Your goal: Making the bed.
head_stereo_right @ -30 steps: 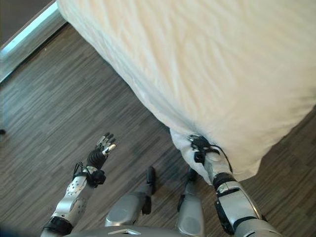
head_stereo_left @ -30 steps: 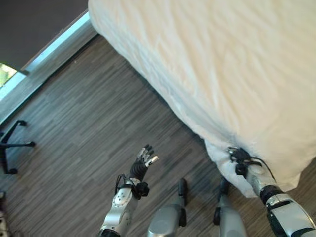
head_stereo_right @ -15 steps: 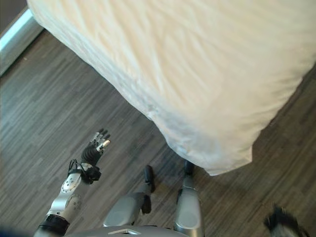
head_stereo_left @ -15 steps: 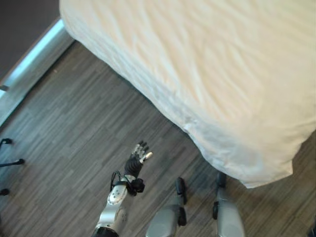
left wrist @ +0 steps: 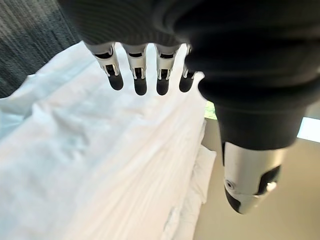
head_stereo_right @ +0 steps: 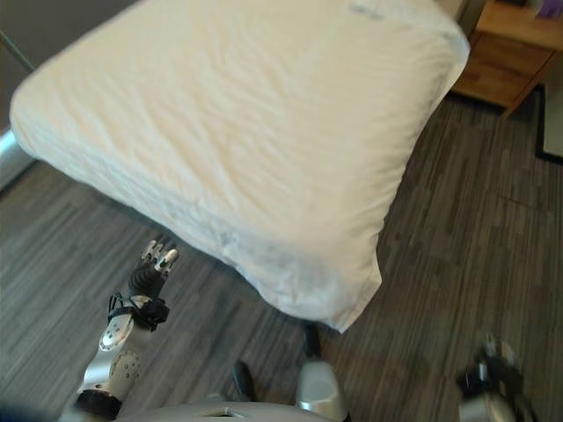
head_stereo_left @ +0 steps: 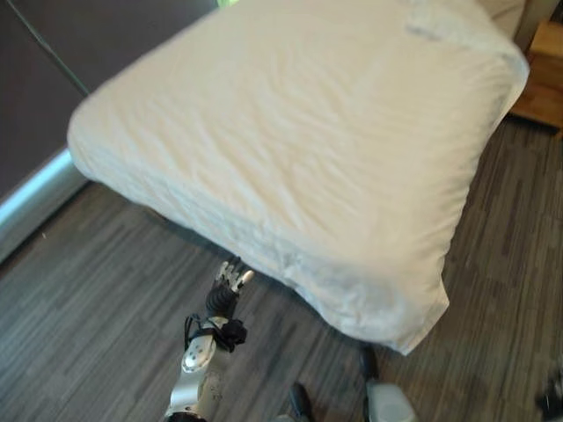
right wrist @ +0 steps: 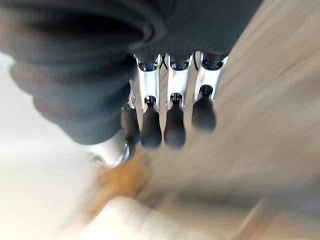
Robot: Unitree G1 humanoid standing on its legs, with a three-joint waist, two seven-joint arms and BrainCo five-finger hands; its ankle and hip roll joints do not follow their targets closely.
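A bed under a white, lightly creased duvet (head_stereo_left: 308, 149) runs from the far right down to the middle of the head views. Its near corner (head_stereo_left: 405, 325) hangs loose over the wood floor. My left hand (head_stereo_left: 220, 299) is raised beside the bed's foot end, just short of the duvet edge, and is open. Its straight fingers (left wrist: 140, 75) hold nothing, and the duvet (left wrist: 100, 165) lies past them. My right hand (head_stereo_right: 486, 376) hangs low at the right, well away from the bed. It is mostly closed, its fingers (right wrist: 172, 117) relaxed and holding nothing.
A wooden nightstand (head_stereo_right: 501, 53) stands by the bed's far right end. A pillow (head_stereo_left: 449, 22) lies under the cover there. A pale sill (head_stereo_left: 35, 202) runs along the dark wall on the left. Grey plank floor (head_stereo_left: 97, 290) surrounds the bed.
My right hand has let go of the duvet corner and moved away to the lower right. The camera has swung up, bringing the whole bed into view. The left hand stays open, now closer to the bed.
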